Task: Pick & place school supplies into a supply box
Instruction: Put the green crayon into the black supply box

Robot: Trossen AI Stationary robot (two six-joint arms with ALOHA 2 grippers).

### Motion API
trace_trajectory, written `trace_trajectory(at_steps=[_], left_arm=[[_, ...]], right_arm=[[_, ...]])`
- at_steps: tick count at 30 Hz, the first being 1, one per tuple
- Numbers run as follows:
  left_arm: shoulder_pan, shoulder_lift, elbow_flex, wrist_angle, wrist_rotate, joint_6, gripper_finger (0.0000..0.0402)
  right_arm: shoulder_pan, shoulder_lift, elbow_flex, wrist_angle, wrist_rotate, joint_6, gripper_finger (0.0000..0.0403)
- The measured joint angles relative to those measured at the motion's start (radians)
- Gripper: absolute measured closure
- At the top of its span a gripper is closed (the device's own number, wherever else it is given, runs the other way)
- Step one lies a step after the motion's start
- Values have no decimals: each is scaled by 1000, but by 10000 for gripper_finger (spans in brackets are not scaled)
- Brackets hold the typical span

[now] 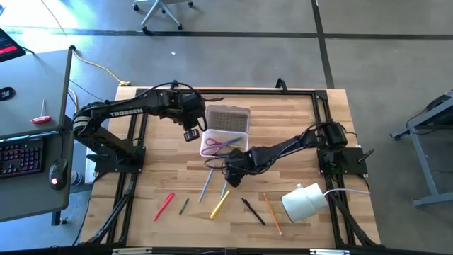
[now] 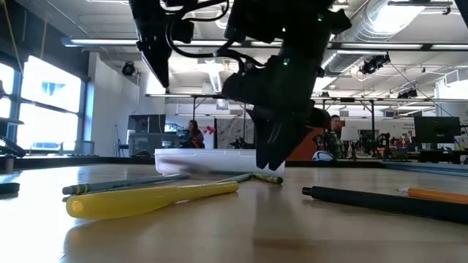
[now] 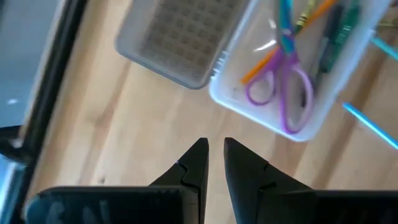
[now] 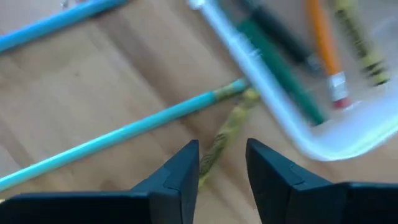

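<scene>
The supply box [image 1: 225,144] is shown lying open near the middle of the bench [image 1: 297,113], its dotted lid [image 1: 228,118] folded out on the far side, with the purple-handled scissors [image 3: 283,93] and several pens already inside. The right hand [image 1: 232,172] is seen lowered just beside the box's near edge, its fingers slightly parted and nothing held between them. Directly ahead of those fingers, an olive-yellow pencil [image 4: 225,135] is seen lying on the bench, one end close against the box wall and its long axis running from the box toward the hand; a light-blue pencil [image 4: 118,136] is laid at an angle beside it, the two tips nearly meeting at the box. The right hand is judged the nearer, and a grasp across the olive pencil's shaft appears to be the step in hand. The left hand [image 3: 213,163] is held above bare bench off the box's left side, near the lid hinge, almost closed and empty. Further supplies, among them a red marker [image 1: 164,205] and a yellow marker [image 1: 219,204], are left scattered on the near side of the box.
</scene>
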Motion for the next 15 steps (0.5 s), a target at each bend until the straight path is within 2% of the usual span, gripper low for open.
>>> trace_trajectory(at_steps=[5,11,15], left_arm=[[-59,-12,0,7,-159,-66,316],[-156,-69,0,-33,-203,-135,316],[-228,-119,0,-75,-276,-214,316]], right_arm=[[10,32,0,42,-13,17,311],[9,58,4,31,-1,1,313],[9,62,4,20,18,-25,324]])
